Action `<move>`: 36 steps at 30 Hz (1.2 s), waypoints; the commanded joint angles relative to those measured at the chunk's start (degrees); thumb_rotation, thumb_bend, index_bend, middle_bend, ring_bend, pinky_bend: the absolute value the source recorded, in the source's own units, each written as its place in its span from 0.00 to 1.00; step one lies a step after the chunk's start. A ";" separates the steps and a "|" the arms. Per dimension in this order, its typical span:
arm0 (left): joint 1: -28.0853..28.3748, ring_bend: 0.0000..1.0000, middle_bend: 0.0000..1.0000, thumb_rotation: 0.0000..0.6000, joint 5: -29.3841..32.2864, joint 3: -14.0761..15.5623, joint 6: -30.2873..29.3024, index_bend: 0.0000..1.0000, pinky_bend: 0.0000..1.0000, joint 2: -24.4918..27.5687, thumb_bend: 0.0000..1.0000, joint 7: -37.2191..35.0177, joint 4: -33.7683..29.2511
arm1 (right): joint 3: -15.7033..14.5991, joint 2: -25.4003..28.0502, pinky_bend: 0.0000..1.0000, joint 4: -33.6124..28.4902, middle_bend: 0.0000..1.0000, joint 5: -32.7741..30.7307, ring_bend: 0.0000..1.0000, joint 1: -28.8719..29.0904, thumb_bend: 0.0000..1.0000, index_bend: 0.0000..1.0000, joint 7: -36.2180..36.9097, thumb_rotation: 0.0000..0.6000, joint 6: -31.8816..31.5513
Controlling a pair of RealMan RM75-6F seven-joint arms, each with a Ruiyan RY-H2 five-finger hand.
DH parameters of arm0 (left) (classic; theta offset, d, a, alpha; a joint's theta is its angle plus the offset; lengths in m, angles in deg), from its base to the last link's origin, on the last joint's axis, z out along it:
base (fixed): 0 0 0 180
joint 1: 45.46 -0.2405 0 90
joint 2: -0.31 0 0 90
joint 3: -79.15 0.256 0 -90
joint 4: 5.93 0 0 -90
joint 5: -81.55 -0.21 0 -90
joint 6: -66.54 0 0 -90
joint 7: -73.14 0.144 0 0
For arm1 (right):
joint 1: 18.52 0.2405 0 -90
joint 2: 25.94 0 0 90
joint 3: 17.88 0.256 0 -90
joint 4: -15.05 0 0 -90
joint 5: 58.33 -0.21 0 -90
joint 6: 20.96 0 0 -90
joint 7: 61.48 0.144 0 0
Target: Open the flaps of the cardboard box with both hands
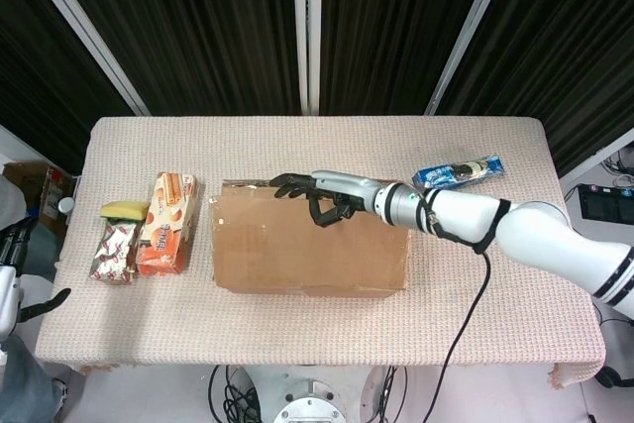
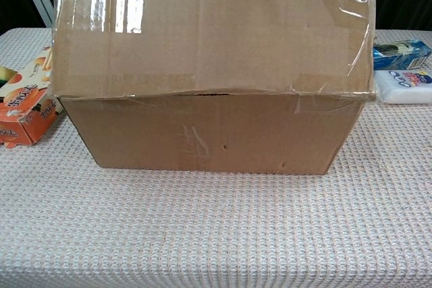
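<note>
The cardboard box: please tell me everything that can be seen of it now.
The cardboard box is plain brown, rectangular, and stands mid-table on the woven tablecloth. Clear tape shines on its top flap, which tilts up steeply toward the chest camera, hinged along the near top edge. Tape remnants hang at the front corners. The right hand is at the flap's raised far edge, its fingers dark and curled there. The left hand is away from the box.

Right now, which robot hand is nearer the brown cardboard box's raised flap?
Right. The right robot hand is at the flap of the cardboard box; the left is away from the box.
</note>
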 commanded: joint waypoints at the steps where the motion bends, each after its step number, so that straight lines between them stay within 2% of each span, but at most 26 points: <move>1: 0.25 0.09 0.09 1.00 0.03 -0.12 0.31 0.06 0.19 -0.03 0.00 0.33 -0.39 | 7.62 -0.89 0.19 2.22 0.10 -6.64 0.08 -7.19 0.94 0.00 -5.63 1.00 10.38; 4: 0.40 0.09 0.09 1.00 0.22 -0.27 0.60 0.06 0.19 0.09 0.00 0.23 -1.02 | 9.32 -1.10 0.21 4.10 0.12 -9.01 0.09 -8.80 0.94 0.00 -7.28 1.00 17.38; 7: 0.47 0.09 0.09 1.00 0.17 -0.56 0.33 0.06 0.19 0.35 0.00 0.62 -1.49 | 9.68 -1.62 0.24 6.55 0.12 -11.20 0.11 -9.13 0.93 0.00 -8.12 1.00 24.61; 10: 0.42 0.09 0.09 1.00 -0.05 -0.76 -0.11 0.06 0.19 0.61 0.00 0.69 -2.17 | 10.26 -2.67 0.25 7.64 0.12 -13.16 0.11 -9.93 0.93 0.00 -9.85 1.00 28.76; 15: 0.21 0.09 0.09 1.00 -0.19 -0.72 -0.40 0.06 0.19 0.99 0.00 0.89 -2.73 | 11.25 -3.91 0.27 8.01 0.12 -15.82 0.11 -11.53 0.93 0.00 -12.62 1.00 34.19; 20: 0.05 0.09 0.09 1.00 -0.22 -0.72 -0.60 0.06 0.19 1.20 0.00 0.80 -2.92 | 10.29 -4.60 0.34 9.36 0.13 -16.67 0.13 -11.45 0.93 0.00 -13.13 1.00 38.71; 23: -0.10 0.09 0.09 1.00 -0.14 -0.70 -0.73 0.06 0.19 1.16 0.00 0.63 -2.81 | 9.83 -4.46 0.38 9.65 0.14 -15.72 0.13 -11.07 0.93 0.00 -13.99 1.00 38.22; 25: -0.16 0.09 0.09 1.00 -0.14 -0.68 -0.77 0.06 0.19 1.09 0.00 0.50 -2.67 | 10.55 -4.54 0.38 8.83 0.14 -15.94 0.13 -11.97 0.93 0.00 -15.17 1.00 35.27; 27: -0.17 0.09 0.09 1.00 -0.11 -0.65 -0.72 0.06 0.19 1.04 0.00 0.51 -2.52 | 11.85 -4.15 0.36 5.99 0.16 -13.75 0.13 -13.46 0.93 0.00 -18.99 1.00 28.88; 30: -0.17 0.09 0.09 1.00 -0.02 -0.66 -0.61 0.06 0.19 1.00 0.00 0.35 -2.35 | 14.28 -4.27 0.32 -3.85 0.18 -6.28 0.13 -17.99 0.92 0.01 -29.69 1.00 11.65; 31: -0.15 0.09 0.09 1.00 0.06 -0.70 -0.55 0.06 0.19 0.95 0.00 0.23 -2.26 | 14.27 -4.46 0.30 -8.47 0.18 -1.48 0.13 -19.64 0.92 0.02 -34.44 1.00 4.14; 33: -0.08 0.09 0.09 1.00 0.13 -0.74 -0.42 0.06 0.19 0.83 0.00 0.00 -2.08 | 12.57 -4.22 0.24 -13.99 0.18 5.30 0.11 -20.95 0.92 0.05 -39.17 1.00 -4.17; 36: 0.00 0.09 0.09 1.00 0.15 -0.65 -0.11 0.06 0.19 0.67 0.00 -0.16 -1.82 | 7.86 -3.43 0.13 -19.14 0.18 15.79 0.10 -20.53 0.91 0.08 -44.48 1.00 -14.81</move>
